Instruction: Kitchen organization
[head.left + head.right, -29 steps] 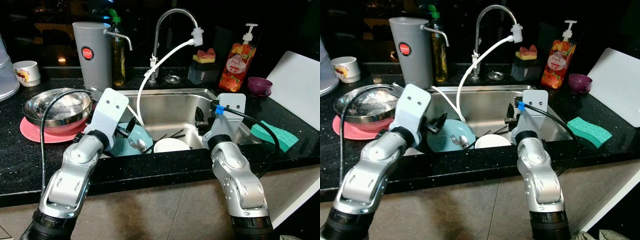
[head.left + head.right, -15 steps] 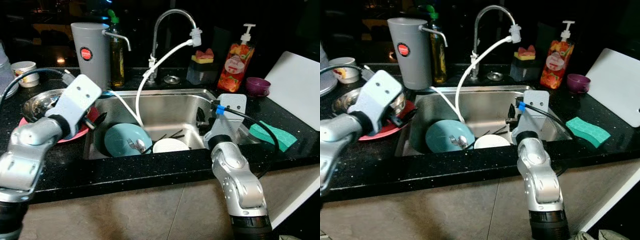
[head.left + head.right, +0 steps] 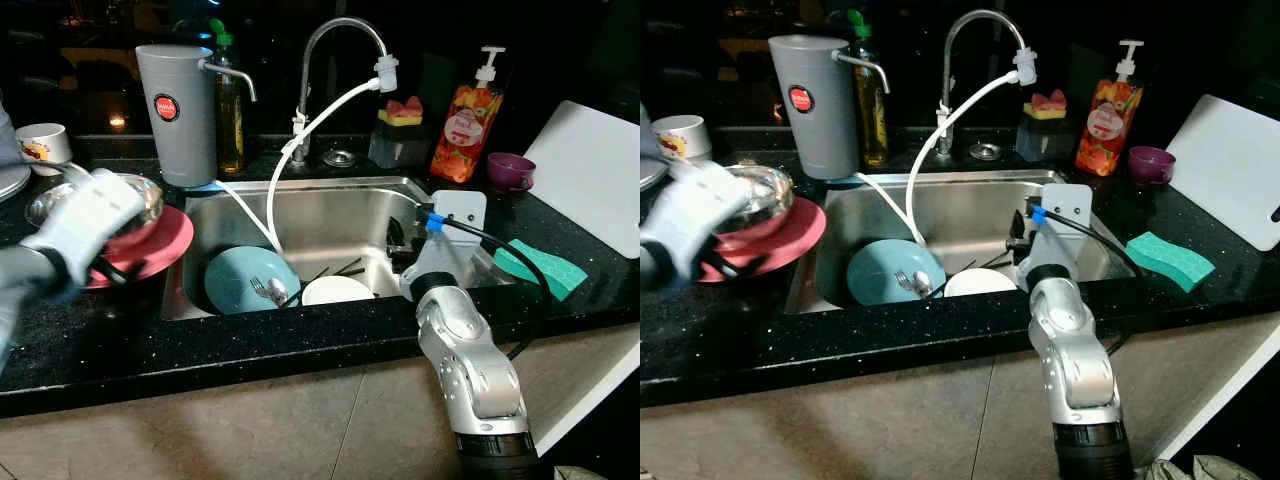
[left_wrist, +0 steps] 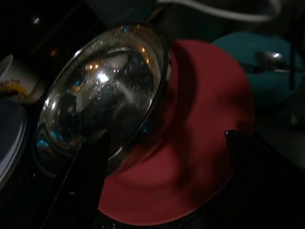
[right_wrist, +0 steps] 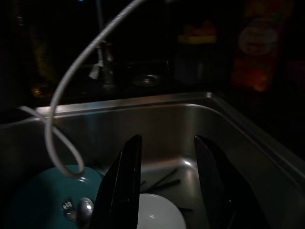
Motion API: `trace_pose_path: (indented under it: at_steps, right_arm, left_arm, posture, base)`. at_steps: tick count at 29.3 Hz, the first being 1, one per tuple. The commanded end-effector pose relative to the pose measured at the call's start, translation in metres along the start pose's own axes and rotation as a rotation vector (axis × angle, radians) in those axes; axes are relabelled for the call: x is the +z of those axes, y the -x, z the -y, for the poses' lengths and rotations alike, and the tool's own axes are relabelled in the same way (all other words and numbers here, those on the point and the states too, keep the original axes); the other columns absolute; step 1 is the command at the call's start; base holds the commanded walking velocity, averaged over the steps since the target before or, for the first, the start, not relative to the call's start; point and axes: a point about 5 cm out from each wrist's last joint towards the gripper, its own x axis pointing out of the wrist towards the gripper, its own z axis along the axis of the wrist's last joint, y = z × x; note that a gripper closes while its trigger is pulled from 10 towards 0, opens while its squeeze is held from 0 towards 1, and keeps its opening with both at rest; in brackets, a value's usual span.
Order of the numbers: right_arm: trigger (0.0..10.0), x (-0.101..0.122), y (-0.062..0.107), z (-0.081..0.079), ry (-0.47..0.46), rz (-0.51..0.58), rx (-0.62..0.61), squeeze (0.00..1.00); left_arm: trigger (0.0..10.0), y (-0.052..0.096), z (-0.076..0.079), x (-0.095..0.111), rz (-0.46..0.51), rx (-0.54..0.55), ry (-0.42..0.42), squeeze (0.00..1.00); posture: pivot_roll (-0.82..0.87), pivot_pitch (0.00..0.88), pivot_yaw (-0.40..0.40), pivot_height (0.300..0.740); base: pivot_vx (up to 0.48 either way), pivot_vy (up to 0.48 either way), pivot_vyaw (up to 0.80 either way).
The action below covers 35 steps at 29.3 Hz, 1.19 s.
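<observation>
A steel bowl (image 3: 100, 198) sits on a red plate (image 3: 155, 245) on the black counter left of the sink (image 3: 330, 215). My left gripper (image 4: 167, 191) hovers low over them, blurred in the eye views, open with its fingers (image 4: 86, 176) wide apart across the bowl's edge and the plate. In the sink lie a teal plate (image 3: 245, 278) with a fork and spoon (image 3: 268, 292) and a white bowl (image 3: 338, 290). My right gripper (image 5: 164, 191) hangs open inside the sink's right side, above the white bowl (image 5: 152, 214), holding nothing.
A grey jug (image 3: 178, 110), an oil bottle (image 3: 232, 110) and the faucet (image 3: 335, 40) with a white hose stand behind the sink. A soap dispenser (image 3: 460, 125), purple cup (image 3: 510, 170), green sponge (image 3: 540, 268) and white cutting board (image 3: 590, 170) lie right. A white mug (image 3: 40, 145) stands far left.
My left arm has swung left, out of the sink to above the steel bowl and red plate. The right arm has stayed in place.
</observation>
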Motion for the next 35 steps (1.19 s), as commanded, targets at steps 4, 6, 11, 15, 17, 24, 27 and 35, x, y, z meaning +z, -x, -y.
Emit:
trace_pose_path:
  at_steps: [4, 6, 11, 15, 17, 24, 27, 35]
  right_arm:
    - [10.0, -0.004, 0.0, -0.003, -0.002, -0.01, 0.002, 0.0]
    - [10.0, -0.004, 0.0, -0.002, -0.001, -0.01, 0.001, 0.0]
    - [10.0, -0.003, 0.0, -0.001, 0.002, -0.005, -0.006, 0.0]
    - [10.0, -0.003, 0.0, 0.001, 0.002, -0.005, -0.012, 0.0]
    - [10.0, -0.003, 0.0, 0.001, 0.002, -0.006, -0.012, 0.0]
    - [10.0, -0.003, -0.001, -0.002, -0.004, -0.003, -0.005, 0.0]
    - [10.0, -0.002, -0.002, -0.003, -0.005, -0.001, -0.005, 0.0]
    - [10.0, -0.002, 0.0, 0.0, -0.005, 0.0, -0.018, 0.0]
  left_arm:
    - [10.0, -0.005, 0.002, 0.006, 0.036, -0.065, -0.008, 0.0]
    - [10.0, -0.01, 0.01, 0.01, 0.062, -0.118, 0.019, 0.0]
    - [10.0, -0.019, 0.008, 0.013, 0.072, -0.124, 0.006, 1.0]
    - [10.0, -0.025, -0.001, 0.013, 0.057, -0.104, 0.001, 1.0]
    - [10.0, -0.026, -0.003, 0.013, 0.049, -0.103, -0.002, 0.28]
    - [10.0, -0.037, -0.012, 0.006, -0.007, -0.14, 0.038, 0.0]
    - [10.0, -0.047, -0.015, -0.007, -0.056, -0.18, 0.09, 0.0]
    - [1.7, -0.057, -0.017, -0.025, -0.14, -0.139, 0.034, 0.0]
  posture:
    - [0.17, 0.106, -0.067, 0.74]
    - [0.17, 0.106, -0.067, 0.74]
    - [0.16, 0.102, -0.063, 0.74]
    - [0.16, 0.101, -0.063, 0.74]
    - [0.16, 0.101, -0.063, 0.74]
    - [0.17, 0.099, -0.066, 0.74]
    - [0.17, 0.096, -0.059, 0.74]
    - [0.16, 0.097, -0.056, 0.74]
  base:
    - [0.0, 0.0, 0.0]
    - [0.0, 0.0, 0.0]
    - [0.0, 0.0, 0.0]
    - [0.0, 0.0, 0.0]
    - [0.0, 0.0, 0.0]
    - [0.0, 0.0, 0.0]
    - [0.0, 0.0, 0.0]
    - [0.0, 0.0, 0.0]
